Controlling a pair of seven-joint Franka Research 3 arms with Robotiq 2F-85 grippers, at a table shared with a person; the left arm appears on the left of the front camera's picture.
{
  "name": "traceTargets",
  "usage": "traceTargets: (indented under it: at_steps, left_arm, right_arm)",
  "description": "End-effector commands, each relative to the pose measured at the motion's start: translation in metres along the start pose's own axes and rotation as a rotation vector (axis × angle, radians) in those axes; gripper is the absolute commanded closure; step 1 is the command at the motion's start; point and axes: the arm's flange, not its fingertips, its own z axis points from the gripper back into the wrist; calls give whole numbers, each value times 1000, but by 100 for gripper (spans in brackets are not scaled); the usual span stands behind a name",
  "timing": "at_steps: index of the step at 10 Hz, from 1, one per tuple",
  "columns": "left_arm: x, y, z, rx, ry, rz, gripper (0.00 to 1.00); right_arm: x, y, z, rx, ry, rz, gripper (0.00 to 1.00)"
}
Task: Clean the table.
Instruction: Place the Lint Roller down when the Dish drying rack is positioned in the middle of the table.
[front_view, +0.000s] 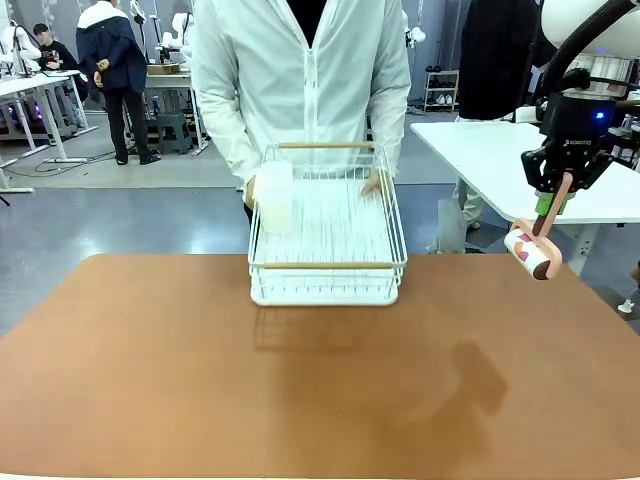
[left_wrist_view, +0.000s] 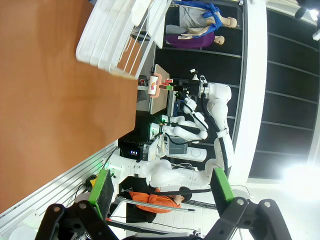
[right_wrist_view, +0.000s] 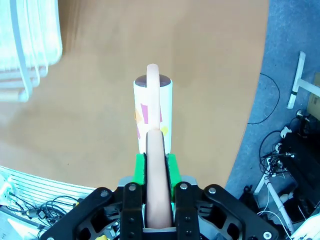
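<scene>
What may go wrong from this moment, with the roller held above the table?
1. The right gripper grips the lint roller only by its thin handle; pressed on the table, it may twist or slip.
2. The person's hand holds the white wire rack; a sweep toward it may strike either.

Opens onto a glossy grey floor (front_view: 150, 215) with soft reflections. Holds white tables on metal legs (front_view: 30, 90) at far left and another white table (front_view: 480, 150) at right, with a small low shelf (front_view: 440, 90) behind. Shows dark stools (front_view: 168, 130) beside a standing person in a dark jacket (front_view: 112, 60). Carries tangled black cables (right_wrist_view: 287, 145) along the floor's edge, plus a dark panelled wall (left_wrist_view: 295, 100) and bright glare (left_wrist_view: 300, 175).
</scene>
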Motion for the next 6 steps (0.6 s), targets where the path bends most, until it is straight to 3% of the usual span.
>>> traceTargets:
  at_steps: [1,6]
  left_arm:
    - [-3,-1,2,-4,-4,-2,0]
    - [-3,-1,2,-4,-4,-2,0]
  right_arm:
    - [1,-1,3,-18,-4,-7,79]
    - [1,-1,3,-18,-4,-7,79]
